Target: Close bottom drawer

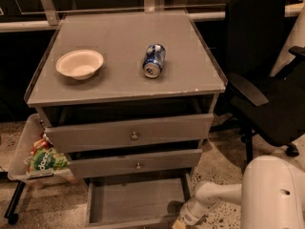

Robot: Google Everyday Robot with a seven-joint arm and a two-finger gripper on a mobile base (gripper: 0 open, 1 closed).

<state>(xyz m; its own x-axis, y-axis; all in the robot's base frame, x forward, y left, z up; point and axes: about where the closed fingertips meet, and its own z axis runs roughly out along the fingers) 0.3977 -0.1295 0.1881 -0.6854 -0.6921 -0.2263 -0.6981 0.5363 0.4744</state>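
The bottom drawer of the grey cabinet is pulled out, its flat grey inner floor showing; its front panel lies at the frame's bottom edge and its knob is out of view. My white arm reaches down at the lower right. The gripper is at the drawer's front right corner, mostly cut off by the bottom edge. Above the open drawer sit the mid-sized drawer front and the tallest drawer front, both slightly ajar.
A white bowl and a blue can lying on its side rest on the cabinet top. A black office chair stands to the right. A tray with snack bags is on the left.
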